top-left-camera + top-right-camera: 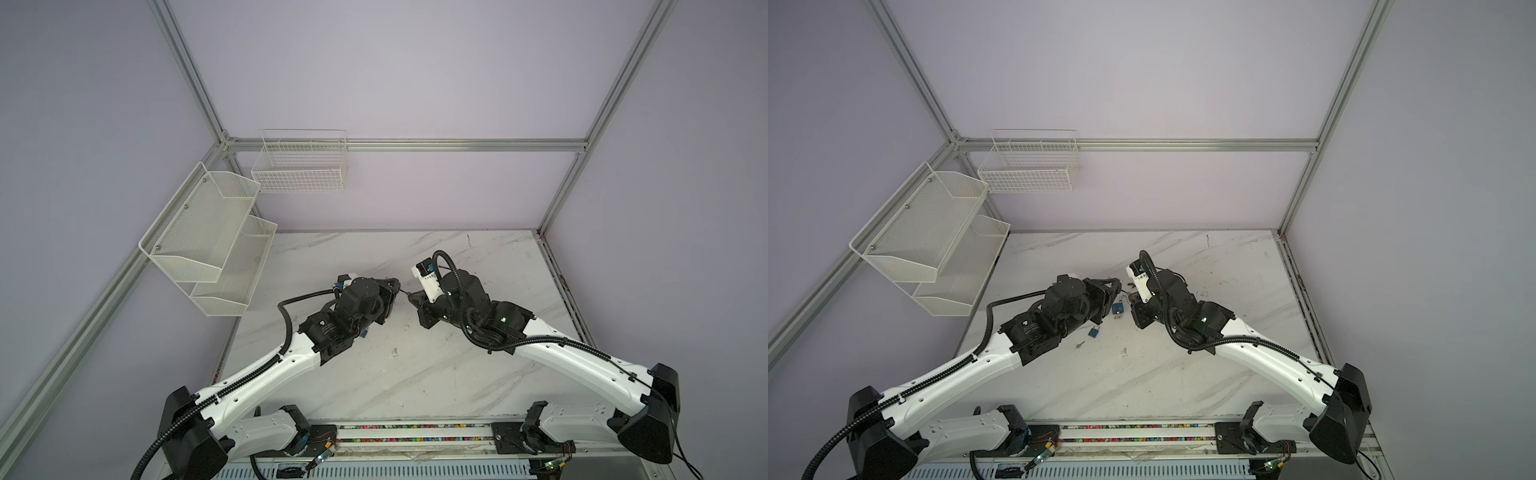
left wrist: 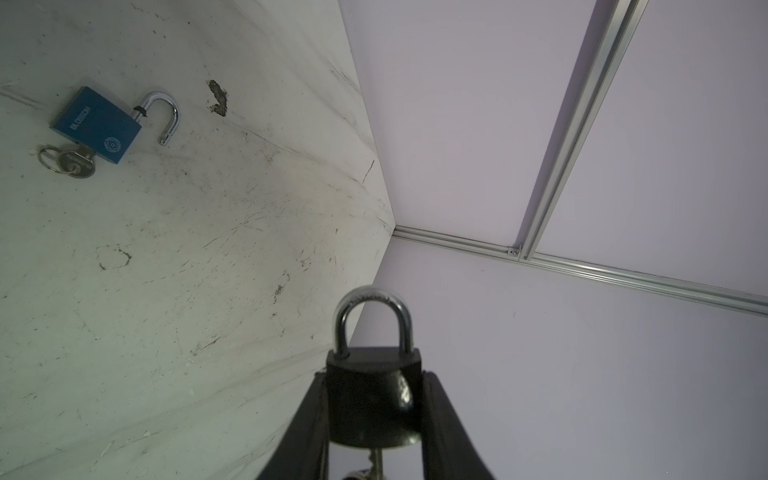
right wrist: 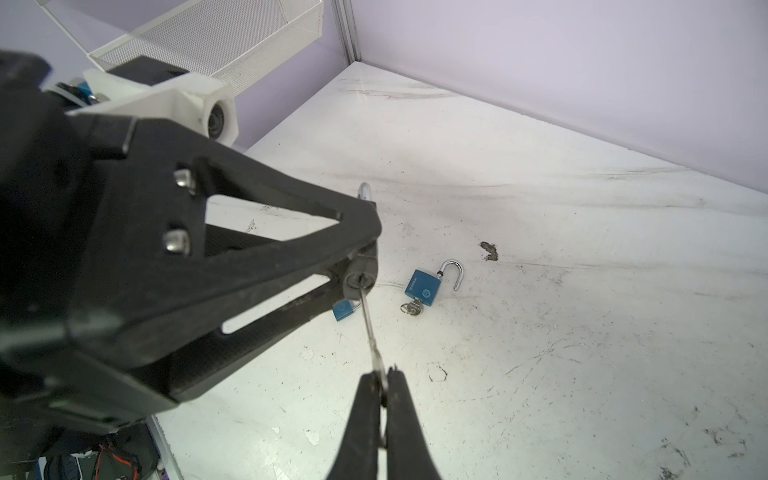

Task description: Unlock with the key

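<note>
Two arms meet tip to tip over the middle of the tabletop [image 1: 415, 374], as both top views show. The left jaws stand part-way apart, clamped on the two sides of a black padlock [image 2: 374, 399], which they hold clear of the tabletop. Its steel shackle [image 2: 374, 320] points away from the left wrist and is seated in the body at both ends. The right jaws are pinched shut on the head of a key [image 3: 371, 332]. Its blade runs straight from them to the base of the black padlock, and in the right wrist view its tip sits in the round keyhole [image 3: 360, 281]. Below this, a blue padlock [image 2: 97, 124] lies flat on the tabletop with its shackle swung open. Its own key [image 2: 79, 160], on a small ring, is stuck in its base. A second blue padlock [image 1: 1094, 331] lies nearer the left arm, partly hidden behind the left jaws in the right wrist view; whether it is locked is too small to tell. A loose key [image 1: 1079, 345] lies just beside it. On the left wall hangs a two-tier mesh shelf [image 1: 208, 232], and a wire basket [image 1: 299, 166] hangs on the back wall near the corner.
</note>
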